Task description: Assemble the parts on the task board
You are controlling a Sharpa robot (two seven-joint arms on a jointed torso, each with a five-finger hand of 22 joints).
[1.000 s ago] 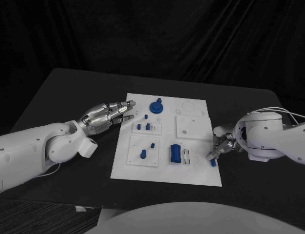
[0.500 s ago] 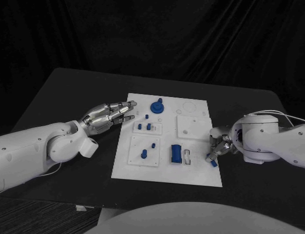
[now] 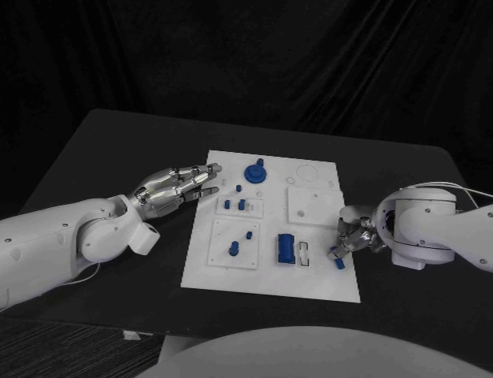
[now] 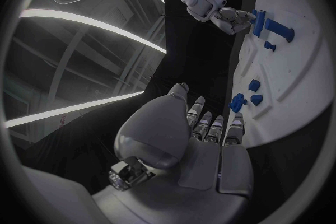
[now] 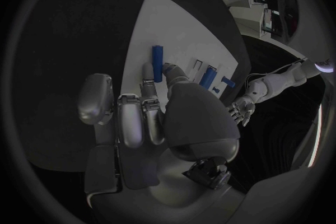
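While one task board (image 3: 315, 277) lies flat, nine blue parts (image 3: 284, 249) show.

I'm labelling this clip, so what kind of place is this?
Probably a robot test bench in a lab: a black table against dark drapes, a white task board carrying small blue parts.

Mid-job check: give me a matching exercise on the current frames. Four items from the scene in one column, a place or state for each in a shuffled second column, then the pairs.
Items:
1. left hand
2. right hand
3. blue rectangular block
4. blue knob with round base

Places or states:
A. near the board's far edge
B. at the board's right edge, touching a small blue peg
C. lies on the task board beside a narrow slot
D. at the board's left edge, holding nothing

Pairs: 1-D, 2-B, 3-C, 4-A
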